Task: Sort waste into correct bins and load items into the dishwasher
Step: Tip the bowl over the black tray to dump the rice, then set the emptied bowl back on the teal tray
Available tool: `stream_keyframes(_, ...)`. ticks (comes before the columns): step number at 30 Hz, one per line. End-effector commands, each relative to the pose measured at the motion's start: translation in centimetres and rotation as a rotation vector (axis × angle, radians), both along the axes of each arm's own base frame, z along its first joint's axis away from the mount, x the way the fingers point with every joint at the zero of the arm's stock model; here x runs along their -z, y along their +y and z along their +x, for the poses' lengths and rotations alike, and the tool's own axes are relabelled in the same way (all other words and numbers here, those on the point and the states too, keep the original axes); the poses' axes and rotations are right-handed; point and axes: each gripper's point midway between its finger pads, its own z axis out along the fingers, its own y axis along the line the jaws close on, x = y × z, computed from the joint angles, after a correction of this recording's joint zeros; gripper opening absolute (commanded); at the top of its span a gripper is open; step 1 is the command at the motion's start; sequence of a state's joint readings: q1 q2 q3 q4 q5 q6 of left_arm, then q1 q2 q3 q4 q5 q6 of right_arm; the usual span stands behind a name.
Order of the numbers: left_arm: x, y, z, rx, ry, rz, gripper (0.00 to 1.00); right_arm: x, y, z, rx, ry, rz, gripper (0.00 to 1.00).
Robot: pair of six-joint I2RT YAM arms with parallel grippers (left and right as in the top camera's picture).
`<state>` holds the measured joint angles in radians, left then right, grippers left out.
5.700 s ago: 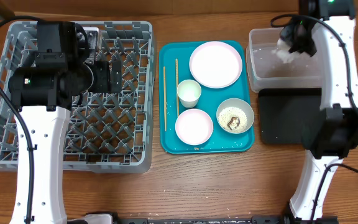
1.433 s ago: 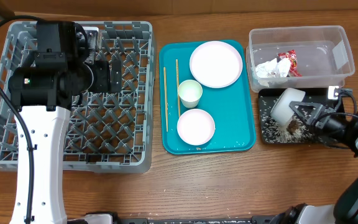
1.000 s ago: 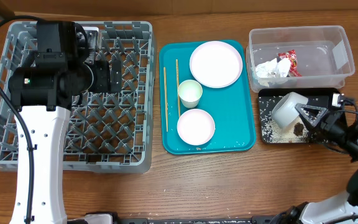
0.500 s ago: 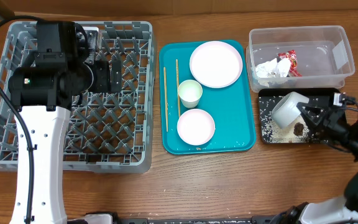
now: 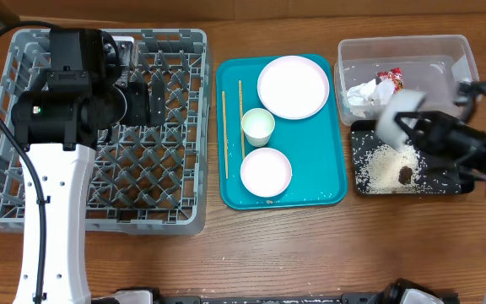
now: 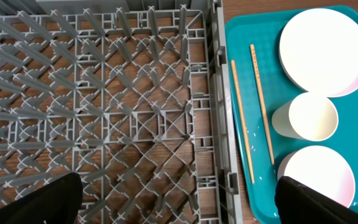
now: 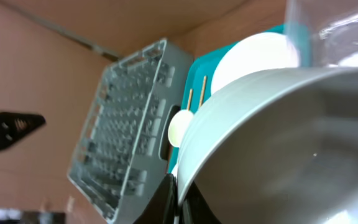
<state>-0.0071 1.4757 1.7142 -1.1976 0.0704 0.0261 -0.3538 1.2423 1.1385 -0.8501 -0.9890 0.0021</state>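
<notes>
At the right edge of the table (image 5: pixel 310 245), overhead view: the right gripper (image 5: pixel 413 128) is clamped on the rim of a white bowl (image 5: pixel 397 112). The bowl is tipped on its side. It hangs over the far edge of the black tray (image 5: pixel 450 187), where that tray meets the clear tub (image 5: pixel 412 42). In the right wrist view the bowl's pale inside fills the lower right of the frame, and a dark finger (image 7: pixel 166 202) pinches the rim at the bottom edge.

Black tray: the rice grains (image 5: pixel 380 165) lie scattered across its left half, with the brown lump (image 5: pixel 406 175) among them.

Clear tub, just behind the black tray: it holds the crumpled white paper (image 5: pixel 363 93) and the red-and-white wrapper (image 5: pixel 389 80), which touch each other. The wrapper's print is too small to read.

Teal tray (image 5: pixel 327 160), centre of the table:
- The plate (image 5: pixel 293 87) sits at the far right.
- The cup (image 5: pixel 258 127) stands upright in the middle.
- The second bowl (image 5: pixel 266 171) sits near the front.
- The two chopsticks (image 5: pixel 224 135) lie lengthwise along the left side, apart from each other.

Dish rack (image 5: pixel 171 181), left of the teal tray: nothing is loaded on the part of its grid that shows. The left gripper (image 6: pixel 176 199) hangs above the rack with its jaws spread wide and grips nothing.
</notes>
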Motion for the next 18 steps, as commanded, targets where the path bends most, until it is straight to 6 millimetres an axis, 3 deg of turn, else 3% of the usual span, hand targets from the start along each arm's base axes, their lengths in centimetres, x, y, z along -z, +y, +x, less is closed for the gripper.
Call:
stream_keyframes(1, -0.7, 0.0, 0.3, 0.002, -0.018, 0.004, 1.0, 1.4, 1.7, 1.3, 0.041, 0.068, -0.095, 0.04)
stream_keyframes(9, -0.7, 0.0, 0.3, 0.002, -0.018, 0.004, 1.0, 6.1, 7.7, 2.4, -0.017, 0.146, -0.328, 0.04)
stream_keyframes(18, -0.7, 0.0, 0.3, 0.002, -0.018, 0.004, 1.0, 13.8, 11.4, 2.7, -0.07, 0.285, -0.545, 0.04)
